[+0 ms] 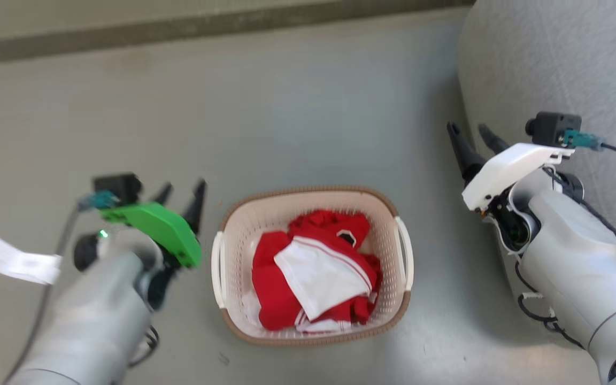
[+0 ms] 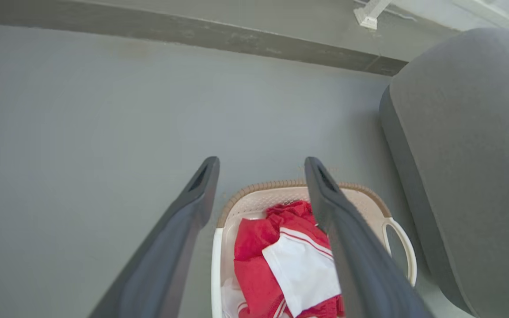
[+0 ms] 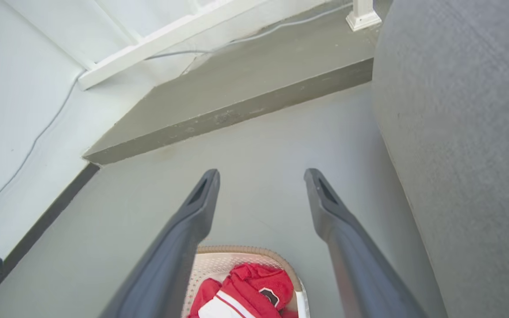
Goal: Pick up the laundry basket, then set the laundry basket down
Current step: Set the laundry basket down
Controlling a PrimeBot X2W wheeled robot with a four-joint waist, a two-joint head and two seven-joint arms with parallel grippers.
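One laundry basket [image 1: 265, 219] between jaws (untouched)

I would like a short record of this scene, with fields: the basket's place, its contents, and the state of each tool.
basket: laundry basket, standing on the grey floor
contents: red and white clothes
left tool: open, just left of the basket, gripping nothing
right tool: open, apart from the basket, beside grey padded furniture
stage: basket not yet picked up

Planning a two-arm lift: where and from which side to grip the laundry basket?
Likely the laundry basket's white side handles: left gripper on the left handle, right gripper on the right handle, from outside; both are open loops on opposite sides.
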